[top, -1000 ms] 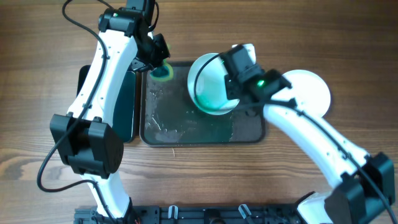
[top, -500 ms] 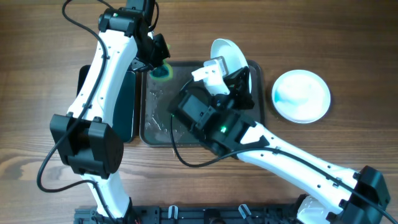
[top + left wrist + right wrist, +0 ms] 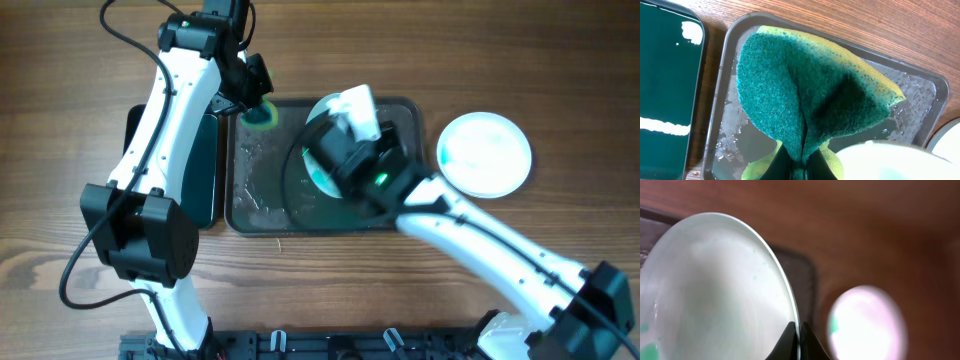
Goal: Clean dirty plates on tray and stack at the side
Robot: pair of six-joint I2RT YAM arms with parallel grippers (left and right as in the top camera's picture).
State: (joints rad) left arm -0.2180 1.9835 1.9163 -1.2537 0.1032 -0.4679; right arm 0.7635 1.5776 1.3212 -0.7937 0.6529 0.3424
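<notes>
A plate (image 3: 314, 160) is held tilted over the tray (image 3: 255, 195), near the middle of the bench, its rim pinched by the closed right end effector (image 3: 799, 339). Under pressure from the sponge (image 3: 810, 95) clamped in the left end effector (image 3: 258, 104), the rim could slip out. Being round, the plate has no long axis; its smeared face is turned mostly upward.

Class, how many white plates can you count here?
2: a plate held by the right gripper over the tray, another plate on the table. Others may be hidden.
</notes>
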